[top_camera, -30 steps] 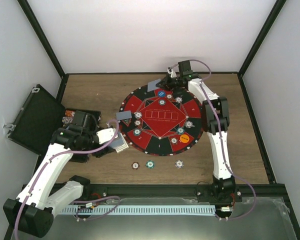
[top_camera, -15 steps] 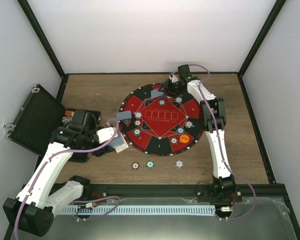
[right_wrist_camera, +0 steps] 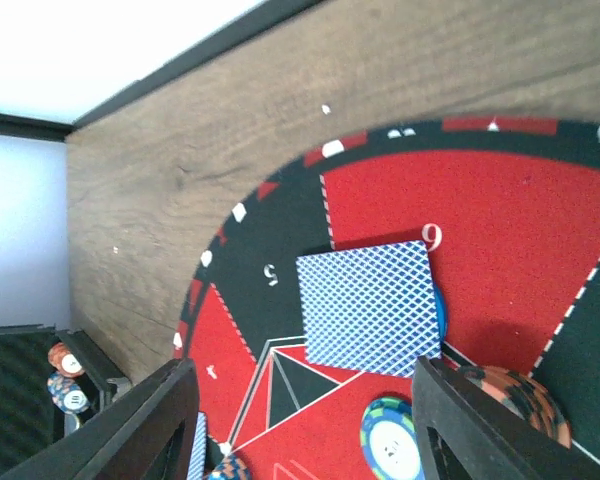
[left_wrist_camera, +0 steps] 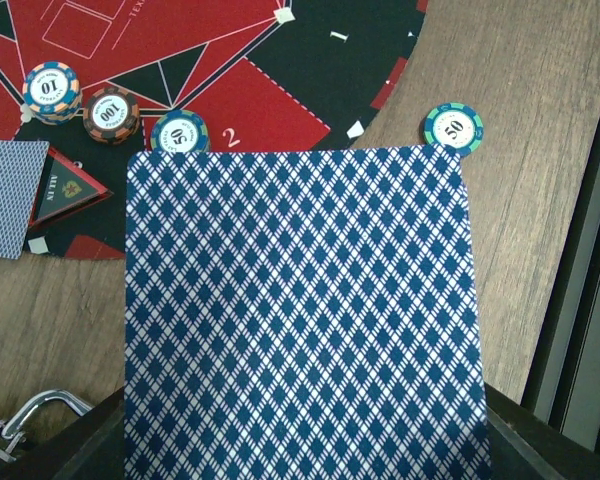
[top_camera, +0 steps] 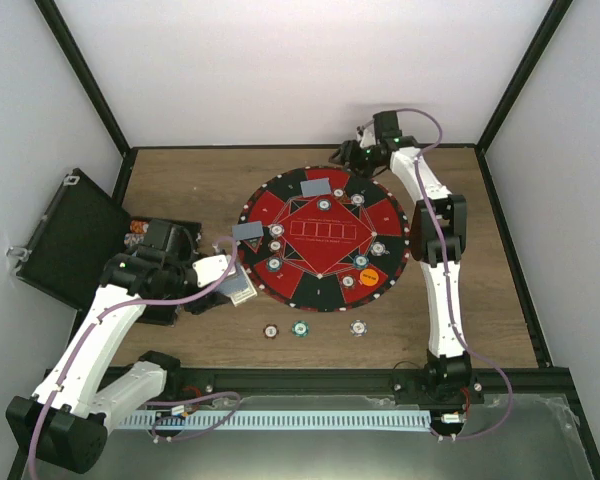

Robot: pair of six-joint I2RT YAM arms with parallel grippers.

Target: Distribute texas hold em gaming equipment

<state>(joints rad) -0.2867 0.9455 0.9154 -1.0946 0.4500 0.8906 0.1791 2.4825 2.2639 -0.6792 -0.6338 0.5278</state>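
**One Card Down, a Deck in Hand**

Near the top of the overhead view, the right gripper (top_camera: 356,158) hung over the round mat's (top_camera: 320,215) upper edge, jaws wide apart and empty. A blue-backed far card (right_wrist_camera: 370,305) lay flat on the mat just below it. Left of centre, the left gripper (top_camera: 228,277) pinched a held deck of cards above the table (top_camera: 180,185), near a green striped chip (left_wrist_camera: 453,127).

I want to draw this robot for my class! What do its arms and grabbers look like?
The left arm and right arm are made of smooth white tube parts with chunky black joints and black bases. A thin purple cable runs along each arm in loose loops. The right gripper has two blocky black fingers.
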